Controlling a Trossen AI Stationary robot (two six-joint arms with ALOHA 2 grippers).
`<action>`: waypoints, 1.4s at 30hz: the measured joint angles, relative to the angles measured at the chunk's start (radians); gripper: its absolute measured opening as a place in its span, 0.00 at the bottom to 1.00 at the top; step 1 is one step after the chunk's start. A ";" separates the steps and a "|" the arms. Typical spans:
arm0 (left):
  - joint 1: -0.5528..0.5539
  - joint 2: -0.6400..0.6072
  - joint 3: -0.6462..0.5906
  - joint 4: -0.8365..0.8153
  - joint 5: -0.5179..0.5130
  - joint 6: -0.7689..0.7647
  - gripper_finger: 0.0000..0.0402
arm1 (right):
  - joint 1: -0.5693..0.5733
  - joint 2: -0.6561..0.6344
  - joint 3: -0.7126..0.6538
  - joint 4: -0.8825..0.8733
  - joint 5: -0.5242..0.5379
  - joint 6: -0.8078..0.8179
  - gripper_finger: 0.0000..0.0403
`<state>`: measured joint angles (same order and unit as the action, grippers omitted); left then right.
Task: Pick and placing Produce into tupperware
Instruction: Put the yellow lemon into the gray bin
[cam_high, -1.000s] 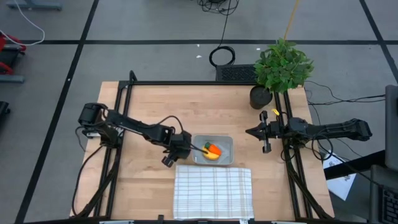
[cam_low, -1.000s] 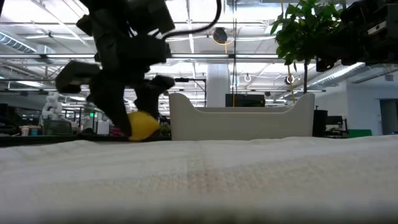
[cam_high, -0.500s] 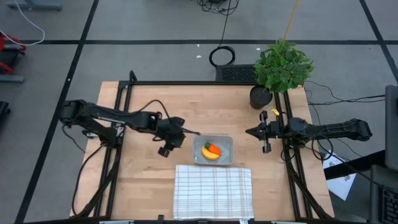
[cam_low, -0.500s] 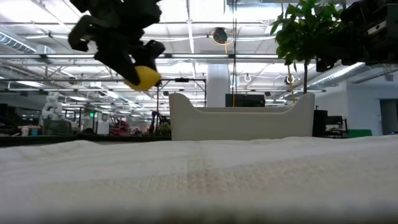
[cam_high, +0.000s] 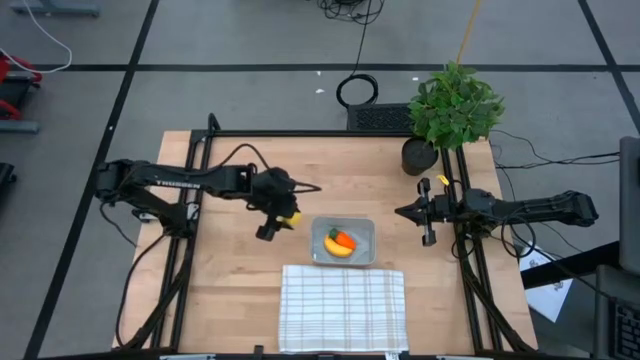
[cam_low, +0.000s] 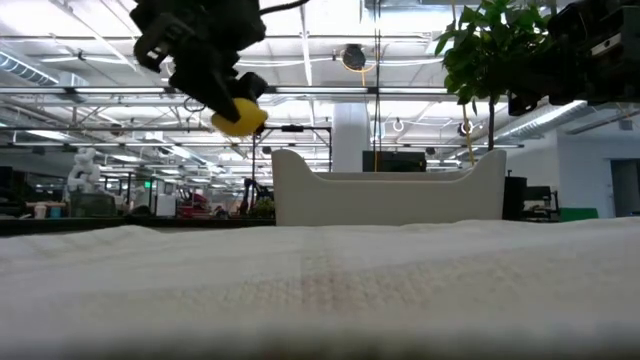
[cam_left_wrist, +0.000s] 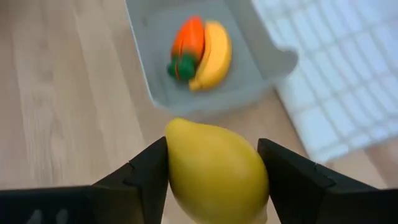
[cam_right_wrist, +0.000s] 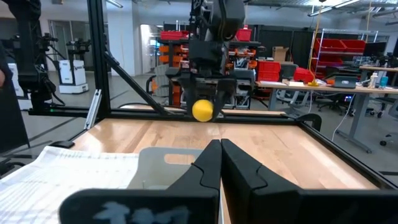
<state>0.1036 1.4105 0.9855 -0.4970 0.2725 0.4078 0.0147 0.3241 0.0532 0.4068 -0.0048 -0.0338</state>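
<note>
Lemon (cam_left_wrist: 214, 167) clamped in left hand (cam_high: 283, 212), lifted off bench; tub (cam_high: 364, 232) w/ 2 pieces just ahead. Next, I'd say: carry over, release.

A robotics lab: red storage bins (cam_right_wrist: 281, 70), workbenches (cam_right_wrist: 348, 93), exposed ceiling trusses (cam_low: 420, 95).

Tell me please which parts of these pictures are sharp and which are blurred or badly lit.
Left wrist view: the lemon in the left hand is fairly sharp, while the tupperware beyond is soft. Low view: the near cloth is blurred and the arm is a dark shape against bright ceiling lights. Right wrist view: the right hand close to the lens is soft. High view: evenly lit.
</note>
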 joint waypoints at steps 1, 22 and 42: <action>0.000 0.000 0.000 0.024 0.011 -0.001 0.54 | 0.000 0.000 0.000 0.000 0.000 0.000 0.00; -0.034 0.121 0.002 0.543 -0.035 -0.254 0.52 | 0.000 0.000 0.000 0.003 0.000 -0.002 0.00; -0.075 0.595 0.399 0.483 0.098 -0.106 0.57 | 0.000 0.022 0.000 0.023 0.000 0.003 0.00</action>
<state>0.0287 2.0057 1.3848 -0.0136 0.3702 0.3022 0.0151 0.3459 0.0535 0.4294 -0.0048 -0.0307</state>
